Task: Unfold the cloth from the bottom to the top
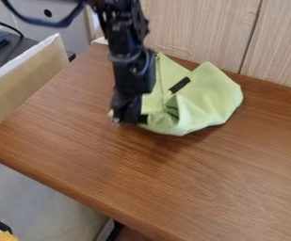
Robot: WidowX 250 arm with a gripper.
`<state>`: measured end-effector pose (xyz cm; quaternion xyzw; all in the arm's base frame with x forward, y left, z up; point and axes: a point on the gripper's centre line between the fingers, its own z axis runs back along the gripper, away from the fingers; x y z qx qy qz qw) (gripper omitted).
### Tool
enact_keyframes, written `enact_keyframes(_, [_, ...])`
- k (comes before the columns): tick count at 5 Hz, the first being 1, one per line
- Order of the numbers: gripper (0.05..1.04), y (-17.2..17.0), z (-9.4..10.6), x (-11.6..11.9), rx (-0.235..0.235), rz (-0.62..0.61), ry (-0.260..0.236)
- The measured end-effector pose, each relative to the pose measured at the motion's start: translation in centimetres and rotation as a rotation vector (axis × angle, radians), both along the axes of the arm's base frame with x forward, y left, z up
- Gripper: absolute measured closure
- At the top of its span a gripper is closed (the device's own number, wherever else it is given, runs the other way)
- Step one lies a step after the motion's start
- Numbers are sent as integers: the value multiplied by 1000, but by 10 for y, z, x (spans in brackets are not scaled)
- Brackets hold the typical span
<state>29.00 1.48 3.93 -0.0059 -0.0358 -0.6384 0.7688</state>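
1. Closest to me is the near edge of the tabletop (78,190), brown wood grain running back toward a pale panelled wall (198,26).
2. Over on the far half of it sits the green cloth (214,99), short of the wall, bunched into a loose heap. One corner pokes up at the back, and deep creases gather round a hollow in the middle. A dark strip (180,85) lies slantwise across it.
3. The black arm (127,54) hangs down over the cloth's left side, hiding part of it. Its pincer (128,116) is low at the near left edge, right up against the fabric, with a scrap of green peeking out on the far side. Whether it has hold of that edge or is merely beside it, I can't tell.
4. As for progress, I'd call it early: the cloth looks crumpled, no part of it properly spread.
5. What's left, by my reckoning, is most of the job: get the lower edge firmly held, draw it out from the heap and lay it flat toward the top.
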Motion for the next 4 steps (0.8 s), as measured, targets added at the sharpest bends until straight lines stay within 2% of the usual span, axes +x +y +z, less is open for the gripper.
enact_keyframes(1, [1024,1,-10,-11,25,-7,18])
enact_keyframes(2, [999,-1,-17,-20,24,-23,36])
enact_keyframes(3, [842,-4,-25,-22,7,-7,63])
enact_keyframes(4, [574,-3,-23,-19,16,-8,70])
